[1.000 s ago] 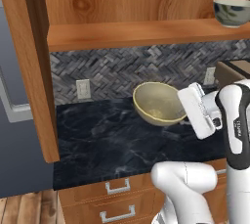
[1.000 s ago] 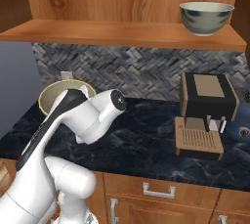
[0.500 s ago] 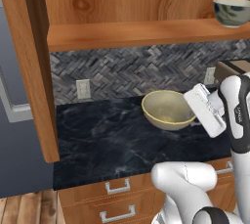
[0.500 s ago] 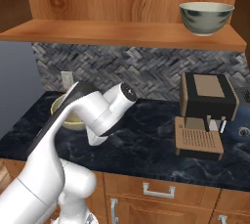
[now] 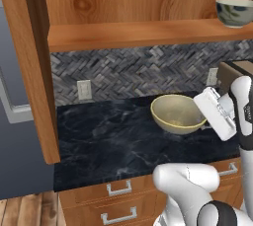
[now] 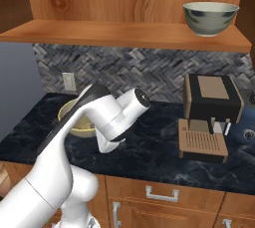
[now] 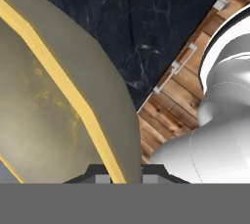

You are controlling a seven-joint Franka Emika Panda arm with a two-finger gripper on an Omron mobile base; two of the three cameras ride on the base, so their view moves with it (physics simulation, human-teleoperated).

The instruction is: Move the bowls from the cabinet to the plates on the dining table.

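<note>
Yellowish bowl pinched at its rim by the claw; its fingertips mostly cut off.

Gripper closed on the rim of the yellowish bowl, one fingertip each side of the wall.

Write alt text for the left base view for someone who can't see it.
A white robot arm's gripper holds a yellowish bowl by its rim, tilted, over a black marble counter. Above, a second bowl sits on the wooden cabinet shelf; behind is a grey herringbone backsplash with an outlet.
</note>
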